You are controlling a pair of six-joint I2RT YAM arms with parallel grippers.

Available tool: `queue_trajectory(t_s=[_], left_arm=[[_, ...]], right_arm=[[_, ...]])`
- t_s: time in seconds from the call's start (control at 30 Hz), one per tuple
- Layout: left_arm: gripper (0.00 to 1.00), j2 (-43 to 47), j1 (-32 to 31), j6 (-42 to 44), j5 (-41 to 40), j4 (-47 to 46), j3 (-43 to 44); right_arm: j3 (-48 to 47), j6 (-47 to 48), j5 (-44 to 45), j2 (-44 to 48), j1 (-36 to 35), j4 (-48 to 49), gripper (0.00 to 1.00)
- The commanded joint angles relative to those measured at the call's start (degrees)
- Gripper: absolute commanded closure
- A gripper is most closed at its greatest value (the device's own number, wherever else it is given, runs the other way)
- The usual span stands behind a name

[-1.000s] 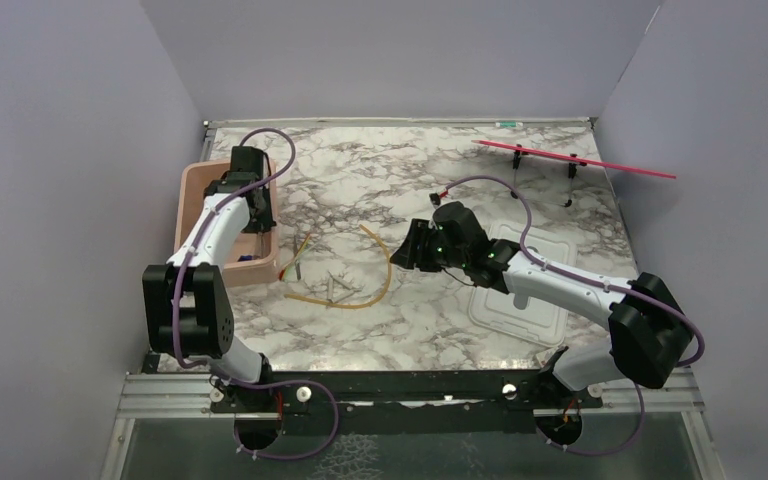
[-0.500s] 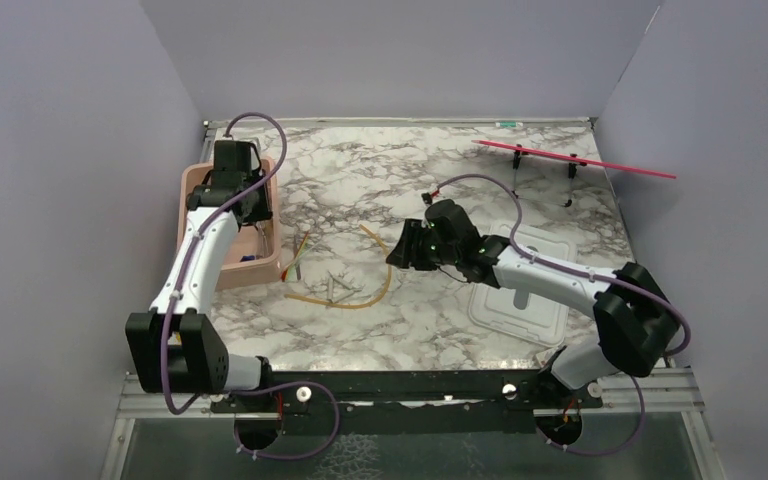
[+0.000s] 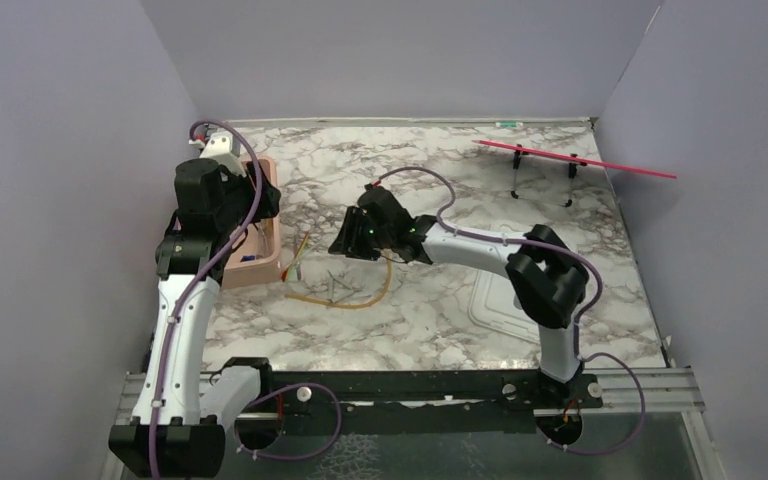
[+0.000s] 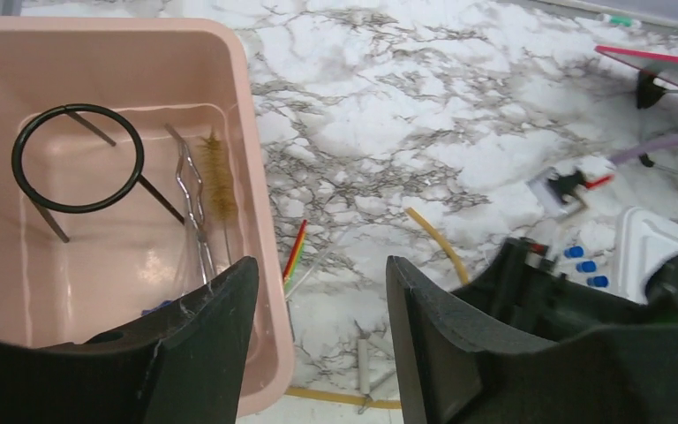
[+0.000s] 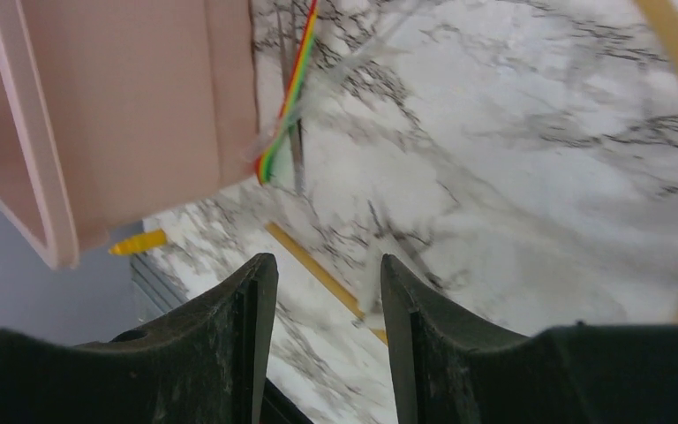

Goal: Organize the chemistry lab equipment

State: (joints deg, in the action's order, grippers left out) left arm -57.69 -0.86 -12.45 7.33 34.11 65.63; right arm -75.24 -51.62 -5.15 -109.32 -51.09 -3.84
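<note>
The black wire ring (image 4: 78,159), the metal tongs (image 4: 192,199) and a bristle brush (image 4: 221,177) lie inside the pink tub (image 4: 243,115). My left gripper (image 4: 322,291) hangs open above the tub's right rim, holding nothing. Loose on the marble are the amber tubing loop (image 3: 388,270), a rainbow strip (image 3: 300,247) and small pale tubes (image 3: 335,287). My right gripper (image 3: 343,245) is open and empty, low over these items; between its fingers the tubing (image 5: 318,274) shows on the table. Blue-capped tubes (image 4: 583,265) lie beside the right arm.
A white lid (image 3: 515,305) lies at the right front, partly under the right arm. A red rod on black stands (image 3: 570,158) crosses the back right. The pink tub (image 3: 260,255) sits against the left wall. Grey walls close three sides.
My left gripper has opened and risen out of the tub. The right arm has swung left, from beside the white lid to over the tubing loop, its jaws still open.
</note>
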Motion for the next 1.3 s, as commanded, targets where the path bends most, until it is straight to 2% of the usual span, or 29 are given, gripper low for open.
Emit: queue_trajectory(t_s=[0.0,0.23,0.3,0.4,0.6,0.8,0.97,1.17,1.27], left_arm=[[0.41,5.17,-0.02,-4.45,4.79,-5.61,-3.59],[0.4,7.97,-2.38,-7.55,0.66,-5.55,-6.55],[0.4,7.98,-3.01,-7.93,-0.39,-5.79,-6.82],[0.4,7.84,-3.72,-7.34,-1.62,-5.86,-6.34],[0.4,7.97,-4.54,-6.48,-2.11,-5.52,-5.01],[0.4,7.95,-4.86,-6.03,-2.51,-5.09,-4.9],[0.4,7.9,-4.96,-5.68,-2.87,-4.97,-4.97],[0.39,7.81,-4.95,-5.75,-2.81,-4.97,-5.43],[0.39,7.61,-4.94,-5.87,-2.41,-4.99,-5.51]], right_arm=[[-9.59,-13.66,4.72,-7.68,-1.07,-6.14,0.49],[-22.13,-23.26,9.58,-17.71,-1.2,-15.96,0.49],[-24.4,-25.01,10.78,-19.7,-1.23,-17.22,0.53],[-28.93,-25.81,10.96,-23.53,-1.29,-18.14,0.58],[-39.53,-26.74,10.64,-31.29,-1.41,-22.55,0.59],[-42.13,-28.12,10.56,-34.45,-1.73,-23.03,0.6],[-41.91,-28.53,9.5,-35.73,-1.82,-22.72,0.72],[-40.03,-26.99,10.12,-34.8,-1.8,-20.45,0.98],[-38.85,-24.46,12.06,-32.26,-1.82,-18.68,0.99]])
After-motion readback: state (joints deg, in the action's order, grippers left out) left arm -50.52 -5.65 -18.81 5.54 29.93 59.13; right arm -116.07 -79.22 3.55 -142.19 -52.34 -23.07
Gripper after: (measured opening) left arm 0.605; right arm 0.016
